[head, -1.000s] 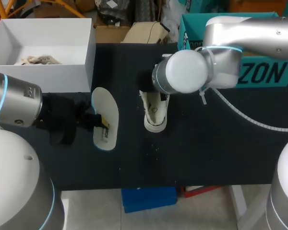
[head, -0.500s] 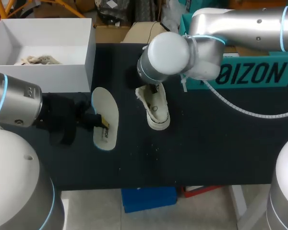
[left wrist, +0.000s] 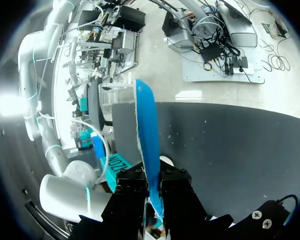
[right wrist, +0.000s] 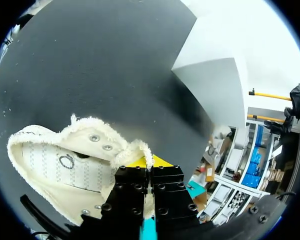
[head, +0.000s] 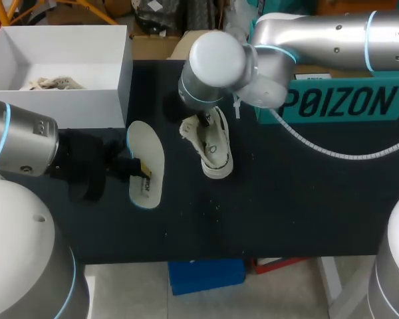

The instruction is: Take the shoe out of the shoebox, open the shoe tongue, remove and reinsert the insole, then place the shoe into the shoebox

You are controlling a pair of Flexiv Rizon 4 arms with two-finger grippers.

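Right wrist view first: the right claw [right wrist: 149,164] is pinched almost all the way closed, and the fluffy top edge of the shoe [right wrist: 65,160] is caught between its two yellow tips. I think it grips the rim right by the opening so the shoe cannot slide about and the hole is easy to reach. Past the shoe is the dark table [right wrist: 90,60], and farther off is a corner of the white shoebox [right wrist: 215,85].

From the head view, the shoe lies on the table near the middle. Its heel points toward the robot and it leans a little to one side. It is out of the shoebox and well apart from it.

In the left wrist view, the left claw [left wrist: 152,180] is closed tight on the insole [left wrist: 146,135]. The thin blue edge of the insole stands up between the black fingers. From the head view the insole is flat, white side up, near the shoe on its left and not touching it. The claw has it by the long side, maybe so the front end is free to poke into the shoe first. I cannot tell if the insole rests on the table or hangs just above it.

So the insole is out and not yet back in. The next job looks like sliding it into the shoe while the other claw holds the shoe in place. If the shoe tips or the tongue flops down, the insole may bump and bend.

The shoebox sits at the far left corner with the other shoe in it. A teal box [head: 339,100] stands at the far right.
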